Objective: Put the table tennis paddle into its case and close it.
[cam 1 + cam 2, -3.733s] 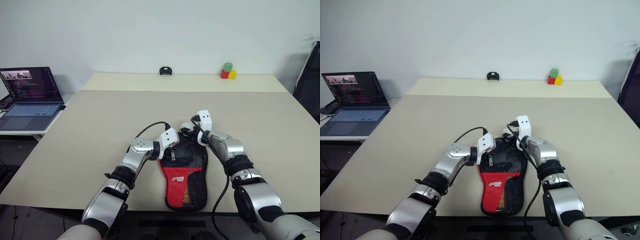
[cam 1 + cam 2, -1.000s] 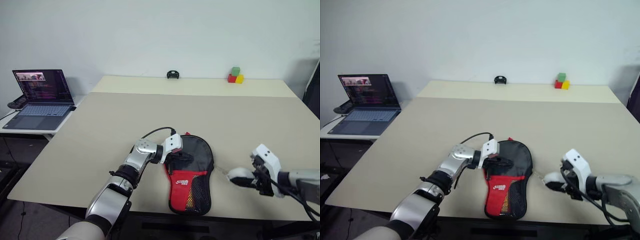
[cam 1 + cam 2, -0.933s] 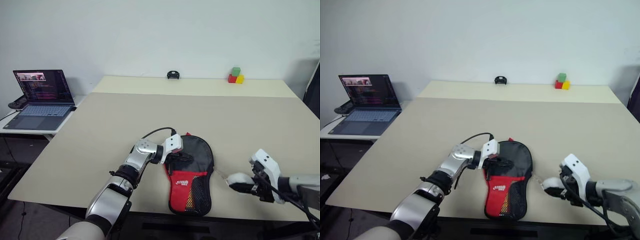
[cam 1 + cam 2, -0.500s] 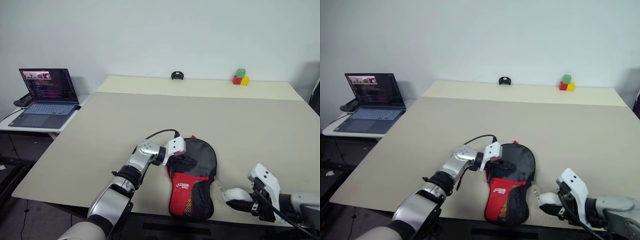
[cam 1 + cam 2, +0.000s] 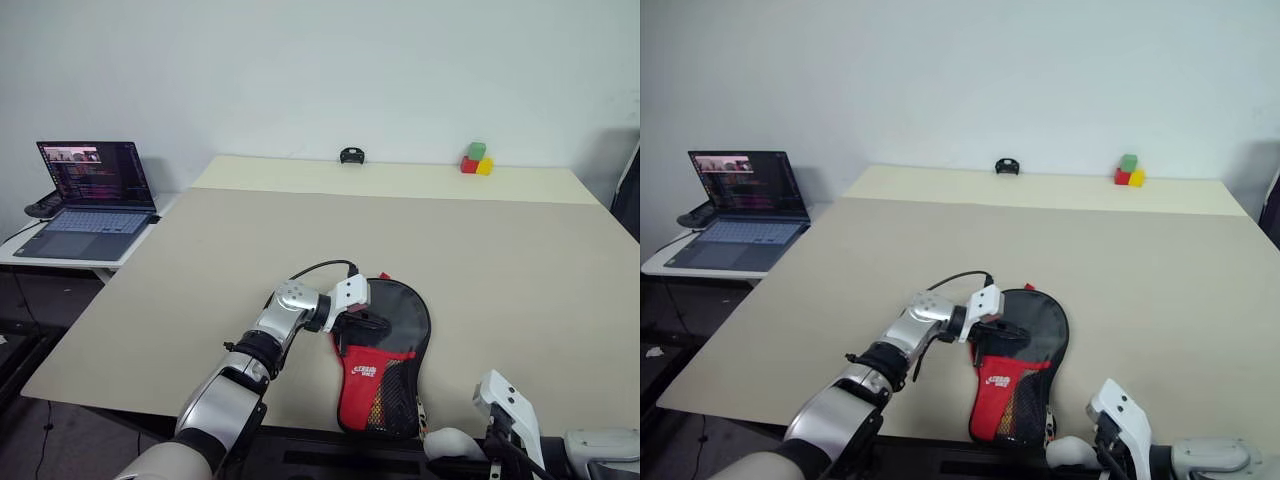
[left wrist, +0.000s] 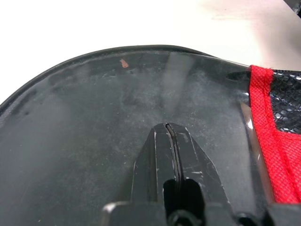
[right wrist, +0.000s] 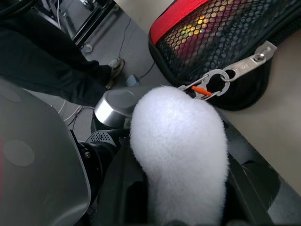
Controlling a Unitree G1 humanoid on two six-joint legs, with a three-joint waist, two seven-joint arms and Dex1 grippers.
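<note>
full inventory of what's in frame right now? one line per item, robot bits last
case: 1, black round part with red narrow end and mesh pocket, near table edge
white fluffy charm: 1, white, clipped by a metal ring to the case's zip pull, between the right pincer's fingers
table: 1, beige, centre
laptop: 1, dark, screen on, side desk at far left
blocks: 3, green on red and yellow, far right table edge
small black object: 1, far edge, middle
left pincer: 1, black, shut, pressed on the case's black part
right pincer: 1, at near table edge, holding the charm
</note>
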